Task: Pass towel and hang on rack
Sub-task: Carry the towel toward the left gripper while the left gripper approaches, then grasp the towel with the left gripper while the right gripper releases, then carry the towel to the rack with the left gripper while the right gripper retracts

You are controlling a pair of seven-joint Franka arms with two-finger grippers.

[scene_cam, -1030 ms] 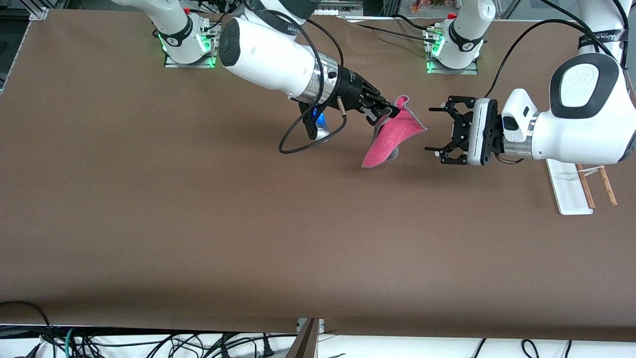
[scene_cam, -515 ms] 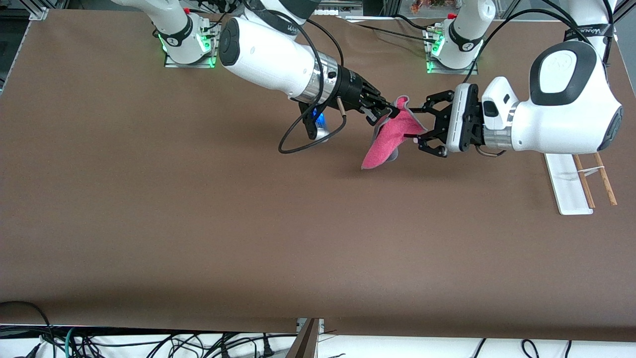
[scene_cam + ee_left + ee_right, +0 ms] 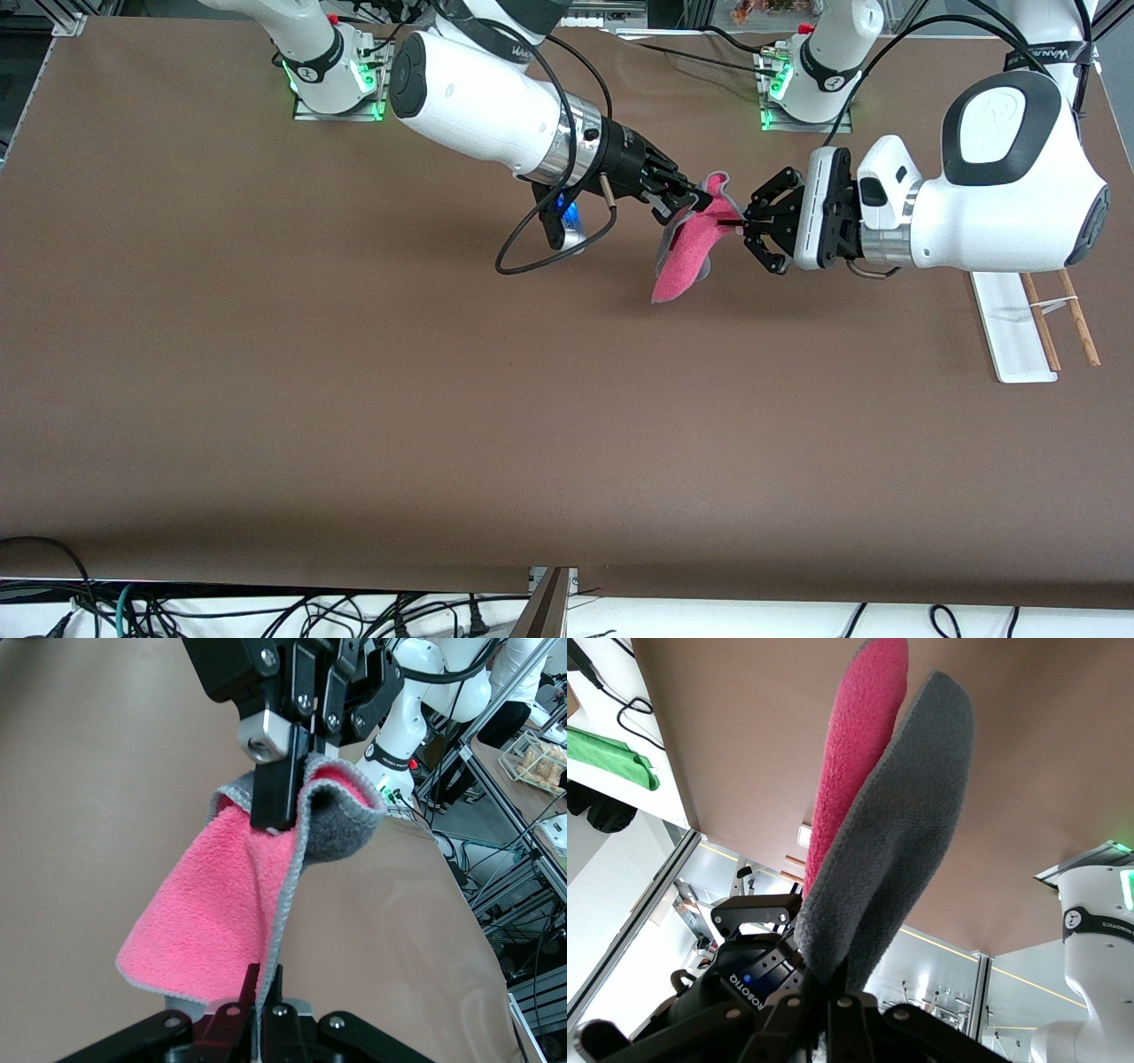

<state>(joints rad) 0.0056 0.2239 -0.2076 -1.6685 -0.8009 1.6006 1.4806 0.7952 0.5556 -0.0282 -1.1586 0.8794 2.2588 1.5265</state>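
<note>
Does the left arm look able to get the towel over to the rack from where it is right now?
Probably yes. The left gripper is shut on the towel, and the rack stands at that arm's end of the table with nothing between. But the right gripper also holds the towel and must release.

Brown table; rack on it, at left arm's end, apparently lying flat

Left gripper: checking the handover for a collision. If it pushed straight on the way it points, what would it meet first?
Probably the right gripper, which holds the towel just ahead of the left gripper.
</note>
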